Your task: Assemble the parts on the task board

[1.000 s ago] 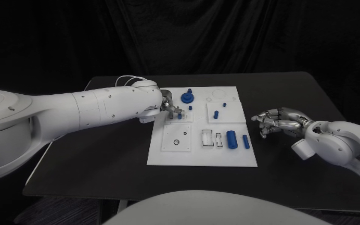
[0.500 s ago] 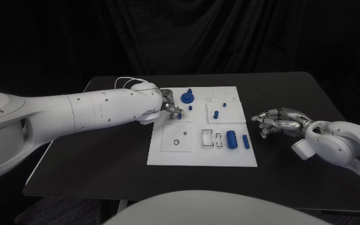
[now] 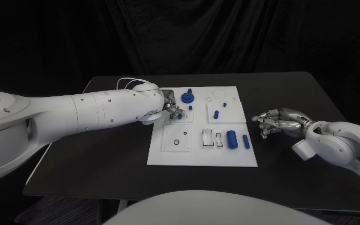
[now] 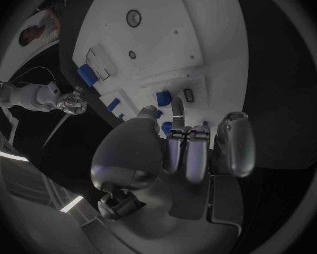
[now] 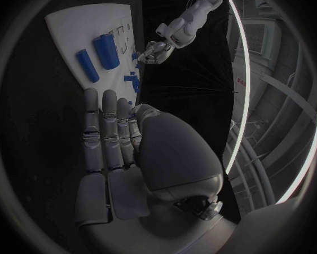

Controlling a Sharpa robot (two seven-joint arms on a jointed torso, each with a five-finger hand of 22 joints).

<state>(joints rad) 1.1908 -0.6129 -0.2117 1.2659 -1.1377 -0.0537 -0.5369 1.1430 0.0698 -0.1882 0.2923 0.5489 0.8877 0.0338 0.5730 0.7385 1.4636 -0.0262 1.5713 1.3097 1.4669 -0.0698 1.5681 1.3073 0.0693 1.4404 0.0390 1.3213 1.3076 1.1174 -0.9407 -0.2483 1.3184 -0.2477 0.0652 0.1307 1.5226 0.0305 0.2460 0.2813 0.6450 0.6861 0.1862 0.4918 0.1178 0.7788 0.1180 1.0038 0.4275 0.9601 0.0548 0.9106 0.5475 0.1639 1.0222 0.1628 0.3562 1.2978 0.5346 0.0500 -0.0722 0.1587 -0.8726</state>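
The white task board [image 3: 196,150] lies in the middle of the black table. My left hand [image 3: 171,108] reaches over its upper left part. In the left wrist view the fingertips [image 4: 177,104] and thumb pinch a small blue part [image 4: 163,98] beside a small rectangular slot [image 4: 189,95]. A blue gear with a peg [image 3: 188,98] stands at the board's far side. A thick blue cylinder [image 3: 232,139] and a slim blue one [image 3: 245,141] lie at its near right. My right hand [image 3: 275,121] hovers above the table right of the board, fingers loosely bent, holding nothing.
Small blue pegs [image 3: 216,114] stand mid-board, and a ring recess [image 3: 176,142] sits at its near left. Bare black table [image 3: 292,173] stretches in front of and to the right of the board. A black curtain hangs behind.
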